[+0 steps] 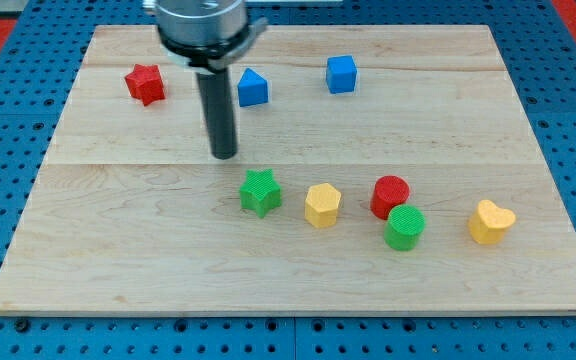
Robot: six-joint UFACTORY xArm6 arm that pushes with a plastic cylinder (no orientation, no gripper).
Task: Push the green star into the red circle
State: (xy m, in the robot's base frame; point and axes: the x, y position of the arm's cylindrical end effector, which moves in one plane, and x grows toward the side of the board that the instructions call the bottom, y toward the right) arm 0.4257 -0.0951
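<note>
The green star (260, 192) lies on the wooden board (118, 250) a little left of the view's centre. The red circle (390, 195) lies to its right, with a yellow hexagon (322, 205) between the two. My tip (225, 154) rests on the board just above and to the left of the green star, a short gap apart from it. A green circle (405, 227) touches the red circle at its lower right.
A yellow heart (491, 221) lies at the right. A red star (145, 83) is at the top left. A blue block with a pointed top (253, 87) and a blue cube (341, 74) lie near the top. Blue pegboard surrounds the board.
</note>
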